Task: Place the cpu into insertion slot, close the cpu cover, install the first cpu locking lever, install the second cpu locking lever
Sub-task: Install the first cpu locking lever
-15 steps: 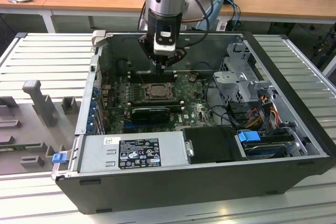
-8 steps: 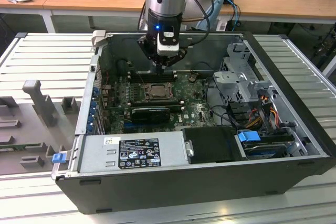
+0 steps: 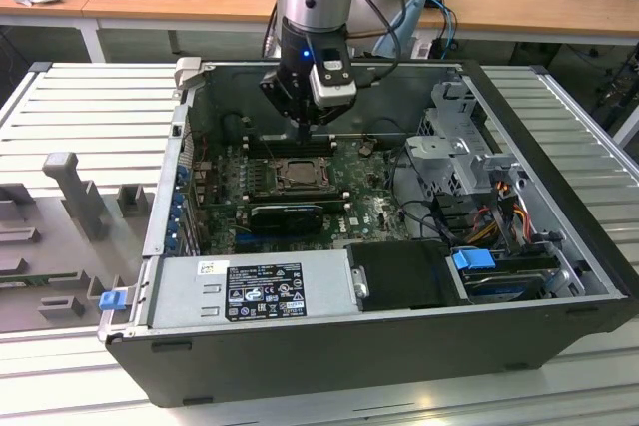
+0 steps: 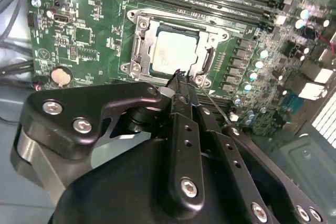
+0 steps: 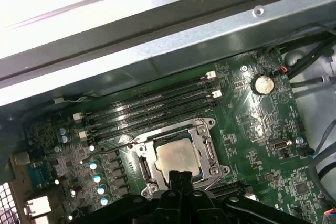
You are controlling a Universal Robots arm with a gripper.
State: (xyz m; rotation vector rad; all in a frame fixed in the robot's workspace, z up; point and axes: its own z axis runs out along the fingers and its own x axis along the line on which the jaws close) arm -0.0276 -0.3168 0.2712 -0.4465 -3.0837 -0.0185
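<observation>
Mid-frame in the exterior view, the gripper [image 3: 305, 129], fingers clenched together, hangs just above the cpu [image 4: 176, 51] framed by the cpu cover [image 4: 140, 45].

Ribbed silvery tabletop [image 3: 90, 107]. Bearing open computer case [image 3: 349, 351] at centre; grey moulded fixture [image 3: 65, 175] on exterior view's left, just beside case.
</observation>
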